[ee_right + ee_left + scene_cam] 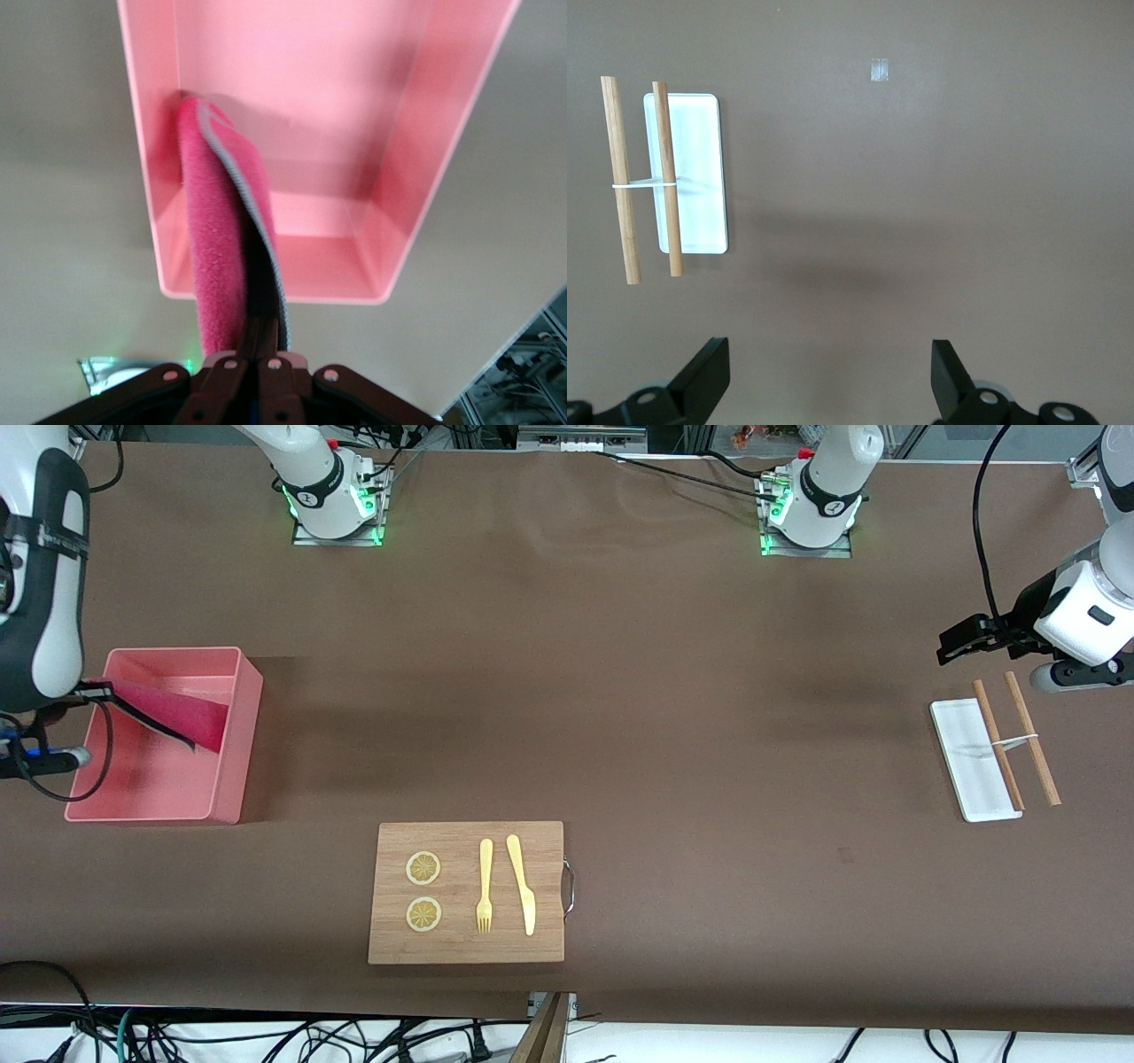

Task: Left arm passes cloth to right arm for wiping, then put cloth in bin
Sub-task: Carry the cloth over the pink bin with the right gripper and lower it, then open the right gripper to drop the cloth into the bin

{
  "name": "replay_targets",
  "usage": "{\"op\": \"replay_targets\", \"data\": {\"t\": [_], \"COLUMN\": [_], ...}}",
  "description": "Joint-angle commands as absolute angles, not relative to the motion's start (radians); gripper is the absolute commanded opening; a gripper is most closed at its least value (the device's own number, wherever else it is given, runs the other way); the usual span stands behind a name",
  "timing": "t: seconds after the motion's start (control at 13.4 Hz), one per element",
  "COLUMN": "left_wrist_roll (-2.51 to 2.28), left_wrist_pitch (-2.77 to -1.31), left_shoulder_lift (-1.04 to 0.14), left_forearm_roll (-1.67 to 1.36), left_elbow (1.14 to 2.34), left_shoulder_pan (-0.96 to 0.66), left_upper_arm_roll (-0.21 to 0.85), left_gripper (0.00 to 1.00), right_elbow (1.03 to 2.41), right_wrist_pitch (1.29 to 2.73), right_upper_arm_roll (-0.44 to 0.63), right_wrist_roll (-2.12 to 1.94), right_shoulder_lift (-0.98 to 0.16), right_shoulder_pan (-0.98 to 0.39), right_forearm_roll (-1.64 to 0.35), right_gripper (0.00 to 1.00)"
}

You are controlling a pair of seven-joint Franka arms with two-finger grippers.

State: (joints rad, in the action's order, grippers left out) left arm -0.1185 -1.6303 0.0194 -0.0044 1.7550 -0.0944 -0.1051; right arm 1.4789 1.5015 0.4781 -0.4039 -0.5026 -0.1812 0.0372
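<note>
The bin (232, 726) sits at the right arm's end of the table. Over it, the right gripper (259, 359), partly cut off, pinches the cloth (182, 716), which droops inside. Well apart from the bin, the left gripper (830, 376) waits spread wide, empty.

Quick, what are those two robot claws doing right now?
Left gripper: open, holding nothing, over bare table near the white tray.
Right gripper: shut on the cloth, which hangs over the bin.

Front view: glossy white right arm (40, 576) cut by frame edge; its black two-finger gripper (93, 689) mostly hidden. Pale pink rectangular plastic bin's (425, 186) rim cropped in right wrist view.
</note>
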Motion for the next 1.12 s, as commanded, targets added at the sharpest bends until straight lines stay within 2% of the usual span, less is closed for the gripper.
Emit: {"op": "replay_targets", "data": {"t": [0.0,0.67,0.75,0.9,1.05], "left_wrist_roll": [-0.112,-0.112,-0.113,-0.112,-0.112], "left_wrist_pitch": [-1.606,-1.606,-1.606,-1.606,-1.606], "left_shoulder_lift": [0.008,0.008,0.008,0.008,0.008], "left_forearm_roll": [0.015,0.015,0.015,0.015,0.018], "left_elbow": [1.724,1.724,1.724,1.724,1.724], "left_shoulder_pan": [-0.103,-0.103,-0.103,-0.103,-0.104], "left_upper_arm_roll": [-0.107,-0.107,-0.107,-0.107,-0.106], "left_gripper": [1.00,1.00,1.00,1.00,1.00], "right_elbow": [1.578,1.678,1.678,1.666,1.640], "right_wrist_pitch": [1.598,1.888,1.896,1.898,1.882], "right_upper_arm_roll": [0.479,0.479,0.477,0.476,0.476], "right_wrist_roll": [-0.396,-0.408,-0.405,-0.402,-0.405], "right_shoulder_lift": [-0.485,-0.609,-0.614,-0.612,-0.586], "right_shoulder_pan": [-0.176,-0.152,-0.152,-0.152,-0.152], "right_forearm_roll": [0.015,-0.075,-0.083,-0.103,-0.112], "right_gripper": [0.00,0.00,0.06,1.00,1.00]}}
